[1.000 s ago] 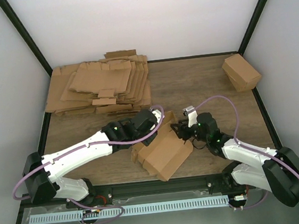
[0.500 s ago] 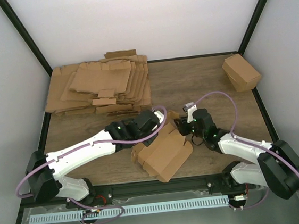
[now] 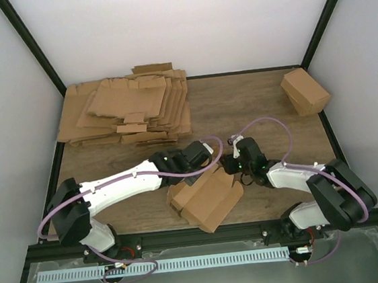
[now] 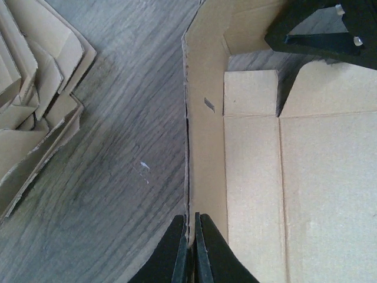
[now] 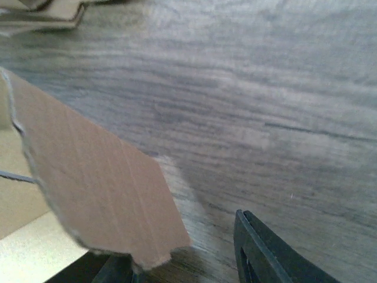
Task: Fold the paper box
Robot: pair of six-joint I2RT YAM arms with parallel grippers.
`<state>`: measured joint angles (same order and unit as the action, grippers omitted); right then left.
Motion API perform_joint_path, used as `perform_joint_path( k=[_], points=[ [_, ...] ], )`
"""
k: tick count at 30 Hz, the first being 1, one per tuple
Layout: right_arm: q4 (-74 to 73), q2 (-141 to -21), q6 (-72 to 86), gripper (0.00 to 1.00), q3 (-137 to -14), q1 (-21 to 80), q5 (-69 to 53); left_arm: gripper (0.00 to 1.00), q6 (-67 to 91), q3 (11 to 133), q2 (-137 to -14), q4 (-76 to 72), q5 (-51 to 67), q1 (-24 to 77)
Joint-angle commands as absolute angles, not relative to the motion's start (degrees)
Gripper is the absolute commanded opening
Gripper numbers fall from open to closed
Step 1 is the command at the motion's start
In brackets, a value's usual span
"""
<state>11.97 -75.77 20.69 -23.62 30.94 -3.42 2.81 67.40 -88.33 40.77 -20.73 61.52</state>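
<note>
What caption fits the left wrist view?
Left gripper shut on a side panel of the paper box; pile of flat sheets at left on the table.

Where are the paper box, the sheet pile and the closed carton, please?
paper box (image 3: pixel 209 200): top view, middle panel.
sheet pile (image 3: pixel 131 101): top view, uppermost sheet.
closed carton (image 3: pixel 303 89): top view, top face.
</note>
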Motion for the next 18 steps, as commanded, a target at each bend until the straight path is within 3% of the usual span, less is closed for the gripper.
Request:
perform_joint_path(
  k=[1,12,18],
  points=[
    [11.45,-79.26,22.12,0.42,-26.72,31.29,-5.31,0.04,3.34,66.53,-89.70,40.23,-21.78,61.90],
    [11.67,-80.92,22.65,0.37,-27.70,31.29,-9.00,0.04,4.18,65.41,-92.03,39.73,-22.35,64.10],
    [6.26,-83.23,22.06,0.43,-30.50,31.25,-6.03,0.04,5.35,65.48,-91.00,40.08,-25.20,64.16]
  ],
)
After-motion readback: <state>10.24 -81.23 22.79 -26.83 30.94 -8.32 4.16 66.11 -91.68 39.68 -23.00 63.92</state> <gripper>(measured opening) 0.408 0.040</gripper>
